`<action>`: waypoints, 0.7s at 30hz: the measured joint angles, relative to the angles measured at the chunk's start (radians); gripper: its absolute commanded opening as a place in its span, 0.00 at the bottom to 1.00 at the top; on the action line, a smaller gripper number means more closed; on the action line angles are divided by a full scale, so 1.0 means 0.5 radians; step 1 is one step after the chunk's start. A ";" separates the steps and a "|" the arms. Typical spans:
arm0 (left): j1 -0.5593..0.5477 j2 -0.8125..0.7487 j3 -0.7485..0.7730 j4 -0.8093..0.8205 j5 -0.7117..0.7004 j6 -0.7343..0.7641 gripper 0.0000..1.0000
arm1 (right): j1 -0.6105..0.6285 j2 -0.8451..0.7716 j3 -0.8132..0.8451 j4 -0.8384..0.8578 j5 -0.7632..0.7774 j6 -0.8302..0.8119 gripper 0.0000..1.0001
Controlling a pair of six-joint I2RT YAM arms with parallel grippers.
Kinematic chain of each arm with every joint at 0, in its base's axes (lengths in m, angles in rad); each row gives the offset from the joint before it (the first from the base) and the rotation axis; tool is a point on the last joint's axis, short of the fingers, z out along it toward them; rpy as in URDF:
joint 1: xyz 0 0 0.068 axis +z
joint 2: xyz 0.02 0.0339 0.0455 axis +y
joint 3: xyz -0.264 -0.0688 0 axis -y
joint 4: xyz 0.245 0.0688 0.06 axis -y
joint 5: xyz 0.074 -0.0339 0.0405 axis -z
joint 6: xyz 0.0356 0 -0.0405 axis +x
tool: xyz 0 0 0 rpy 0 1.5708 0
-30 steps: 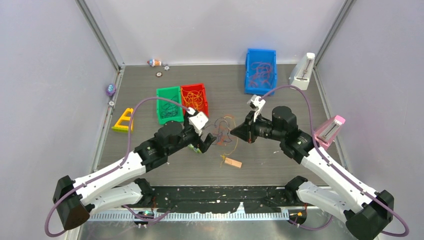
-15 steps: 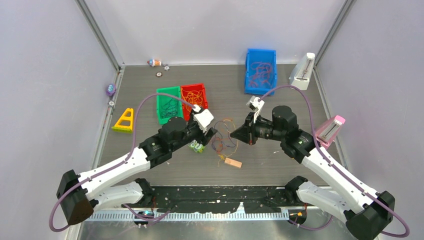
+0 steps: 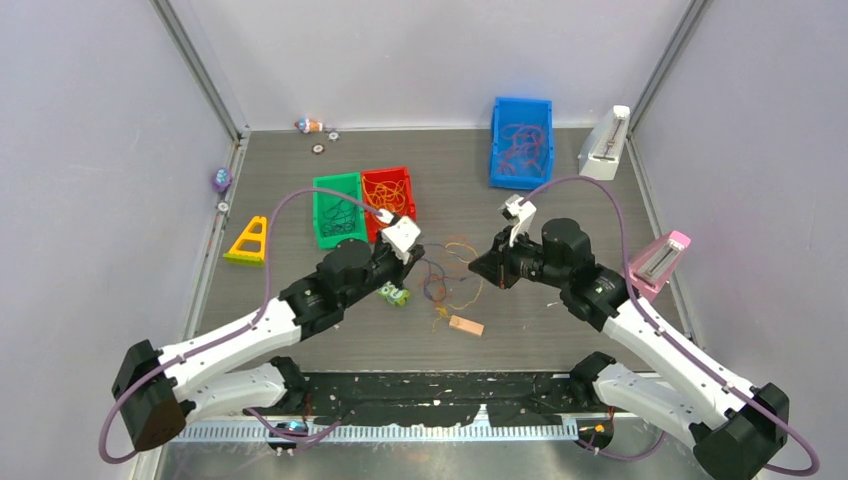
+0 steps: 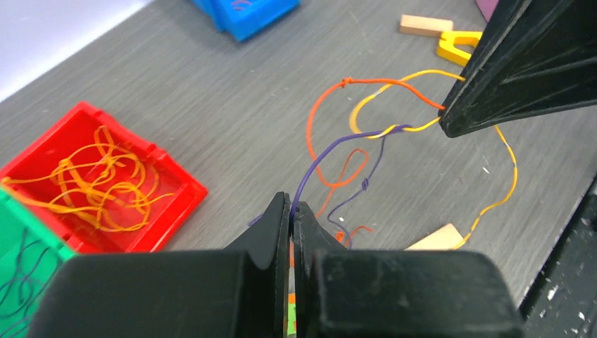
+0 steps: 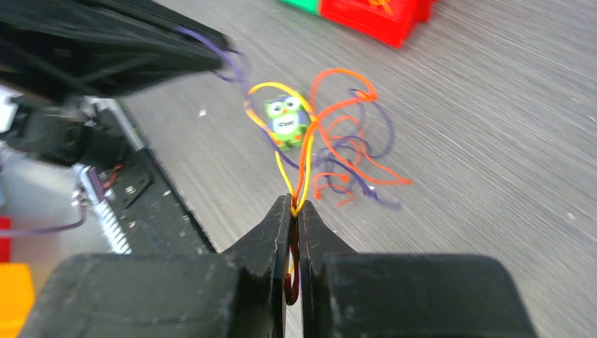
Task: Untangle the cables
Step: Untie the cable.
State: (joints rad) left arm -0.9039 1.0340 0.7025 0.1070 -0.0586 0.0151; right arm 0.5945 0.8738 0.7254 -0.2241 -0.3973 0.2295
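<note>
Over the table, we grip the cables.
Left tool pinches purple strand; right tool pinches orange-yellow strands.

Left wrist view: green bin cut at left edge, blue bin at top. Right wrist view: cables blurred, red bin cropped.

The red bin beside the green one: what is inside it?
A loose heap of thin orange cables lies in the red bin, red floor showing between strands. From above, the left arm covers its near corner.
</note>
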 measured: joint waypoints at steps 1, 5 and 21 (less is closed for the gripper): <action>0.000 -0.037 -0.021 -0.003 -0.042 -0.011 0.00 | 0.000 -0.005 -0.021 -0.002 0.063 0.012 0.10; 0.040 -0.199 -0.017 -0.065 -0.206 -0.077 0.00 | 0.000 0.024 -0.185 0.032 0.372 0.101 0.09; 0.803 -0.666 0.568 -0.758 -0.415 -0.333 0.00 | -0.185 0.285 -0.390 -0.068 1.203 0.421 0.06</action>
State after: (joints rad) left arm -0.5022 0.7010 0.9867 -0.2722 -0.2661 -0.1513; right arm 0.5018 1.0161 0.5304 -0.2581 0.2043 0.4400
